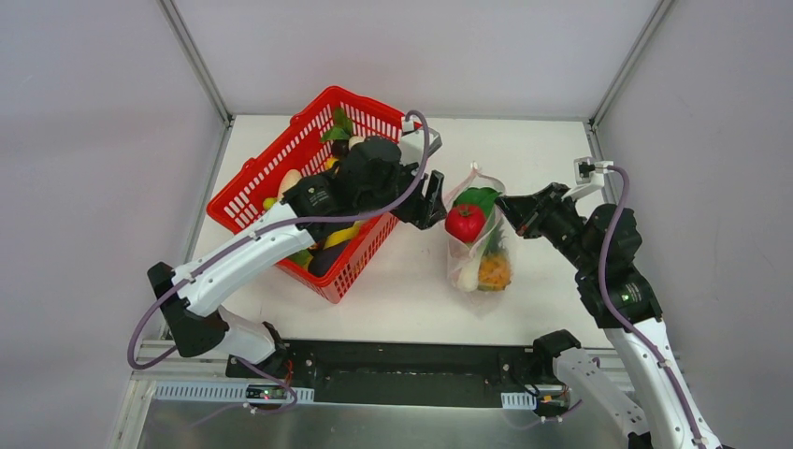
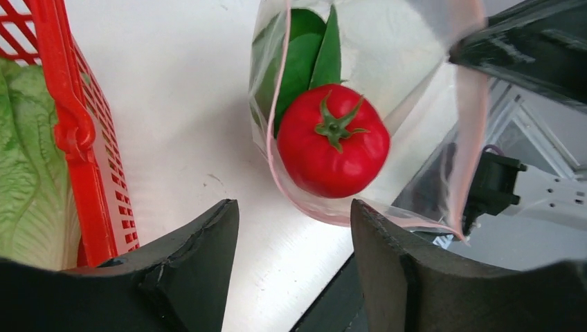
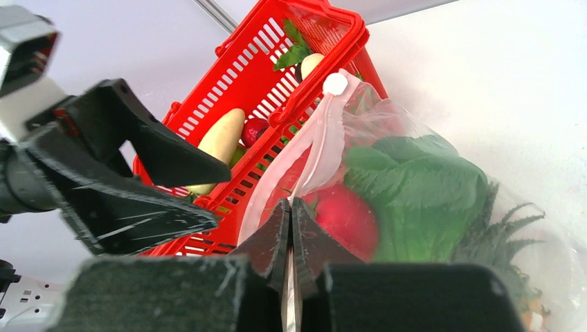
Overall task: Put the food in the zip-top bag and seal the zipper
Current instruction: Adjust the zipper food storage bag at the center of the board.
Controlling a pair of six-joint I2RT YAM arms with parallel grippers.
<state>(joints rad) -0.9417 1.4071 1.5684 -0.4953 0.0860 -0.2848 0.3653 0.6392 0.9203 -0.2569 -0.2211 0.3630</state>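
Filling looks in hand: the right tool (image 3: 291,228) is clamped on the zipper (image 3: 325,138), holding the zip-top bag (image 2: 387,62), tomato (image 2: 332,142) inside, just ahead of the left tool (image 2: 292,211), parted and empty, which should next grip the other side of the bag's mouth.

One clear zip-top bag (image 2: 408,62) and one red mesh basket (image 1: 252,192) stand on the surface (image 1: 402,281). The bag holds three pieces of food: one red fruit (image 1: 465,223), one green leafy vegetable (image 1: 479,197) with a white stem and one orange pineapple (image 1: 495,270). In the basket, partly hidden, more than six pieces can be counted, among them two pale radishes (image 3: 221,138), one small red piece (image 3: 255,130), one lettuce leaf (image 2: 28,173), one yellow piece (image 1: 341,236) and one dark purple eggplant (image 1: 325,260).
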